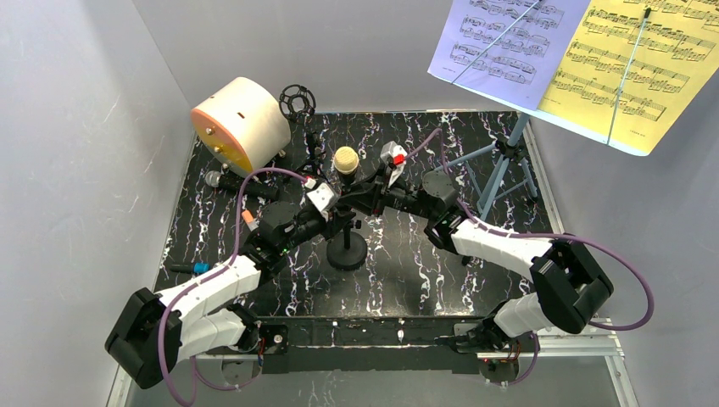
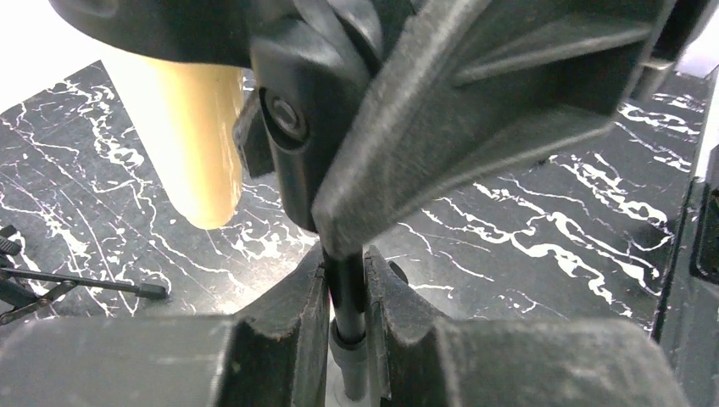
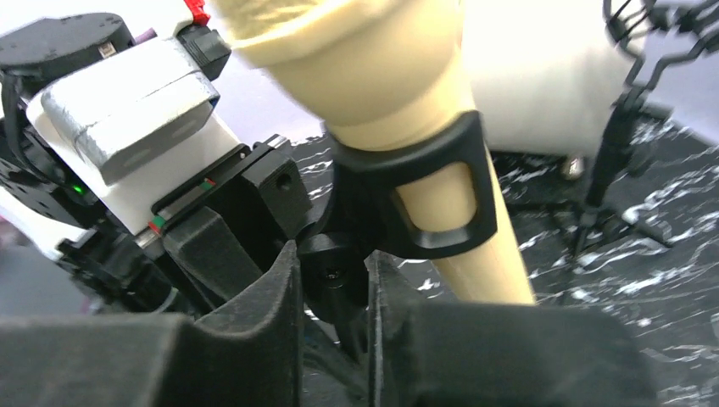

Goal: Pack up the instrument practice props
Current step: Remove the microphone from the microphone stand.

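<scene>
The blue perforated music rack (image 1: 502, 165) is standing unfolded on its tripod, far right and behind the round-base mic pole (image 1: 347, 251). It is carrying the lavender score sheet (image 1: 500, 38) and the yellow score sheet (image 1: 649, 72) side by side, so that part of the packing is looking untouched. The big cream cylinder (image 1: 240, 125), not a prop, is lying on its side behind and left of the pole.

The pole itself is standing upright mid-table, with both arms meeting over it. The left gripper (image 2: 346, 292) is clamping the pole's thin shaft between nearly closed jaws, high on the stem. The right gripper (image 3: 333, 288) is reaching in from the pole's right, and its jaws are sitting tight against both sides of the mic clip (image 3: 407, 195) at its hinge, apparently gripping it.

The black tripod mic pole (image 1: 298, 106) is standing behind and left of the round-base pole, beside the cylinder. The silver-headed microphone (image 1: 233, 181) is lying flat on the table to the pole's left. The cream microphone (image 3: 398, 76) is sitting in the clip at the pole's top.

Judging by this, the job is only starting. No prop is looking stowed and no box is showing, so dismantling this pole seems to be the step in hand.
</scene>
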Controlling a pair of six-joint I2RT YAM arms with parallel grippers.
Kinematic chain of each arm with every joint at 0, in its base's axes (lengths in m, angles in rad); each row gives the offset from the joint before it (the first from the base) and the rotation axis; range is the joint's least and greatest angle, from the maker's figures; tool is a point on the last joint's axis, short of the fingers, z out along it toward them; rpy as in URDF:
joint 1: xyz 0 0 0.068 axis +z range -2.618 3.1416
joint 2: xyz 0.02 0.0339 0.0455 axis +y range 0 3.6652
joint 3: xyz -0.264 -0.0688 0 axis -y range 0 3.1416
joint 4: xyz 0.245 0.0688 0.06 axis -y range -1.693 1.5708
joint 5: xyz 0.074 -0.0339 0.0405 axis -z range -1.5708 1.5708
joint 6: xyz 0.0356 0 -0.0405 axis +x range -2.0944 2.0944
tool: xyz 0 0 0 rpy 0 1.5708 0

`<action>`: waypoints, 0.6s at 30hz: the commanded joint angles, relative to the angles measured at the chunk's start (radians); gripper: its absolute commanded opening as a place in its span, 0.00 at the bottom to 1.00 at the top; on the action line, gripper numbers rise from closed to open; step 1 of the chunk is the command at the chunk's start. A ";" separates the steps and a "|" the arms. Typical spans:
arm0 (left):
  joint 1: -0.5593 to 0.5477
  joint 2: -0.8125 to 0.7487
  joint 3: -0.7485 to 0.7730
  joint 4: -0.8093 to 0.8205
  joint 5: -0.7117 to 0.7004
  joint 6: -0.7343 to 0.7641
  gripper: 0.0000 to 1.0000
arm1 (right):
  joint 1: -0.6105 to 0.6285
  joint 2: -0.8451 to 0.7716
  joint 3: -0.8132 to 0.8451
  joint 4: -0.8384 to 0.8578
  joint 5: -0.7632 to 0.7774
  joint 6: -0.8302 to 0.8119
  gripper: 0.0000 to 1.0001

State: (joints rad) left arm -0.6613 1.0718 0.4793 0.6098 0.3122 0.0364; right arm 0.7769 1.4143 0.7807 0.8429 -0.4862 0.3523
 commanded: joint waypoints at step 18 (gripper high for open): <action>-0.010 -0.109 -0.059 0.106 -0.084 -0.021 0.66 | 0.013 -0.019 -0.142 0.130 -0.113 -0.265 0.01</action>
State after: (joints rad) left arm -0.6685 1.0256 0.4362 0.6483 0.2890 0.0292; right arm 0.7876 1.4109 0.6735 0.9253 -0.5797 0.1471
